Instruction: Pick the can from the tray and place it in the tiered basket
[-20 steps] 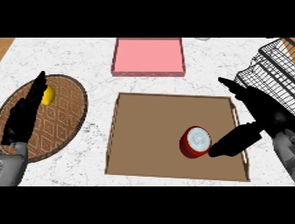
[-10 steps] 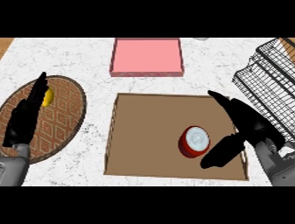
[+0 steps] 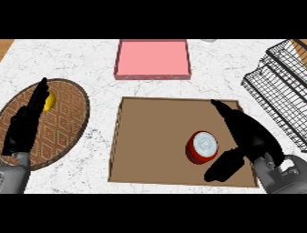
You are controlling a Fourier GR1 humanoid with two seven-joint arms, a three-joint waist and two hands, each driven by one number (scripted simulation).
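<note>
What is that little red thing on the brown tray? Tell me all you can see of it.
The can is a short red cylinder with a pale round top, metal by its look, standing upright on the brown tray, right of its middle. The open right hand flanks it, fingers to its right, thumb nearer the robot; I cannot tell whether it touches.
</note>
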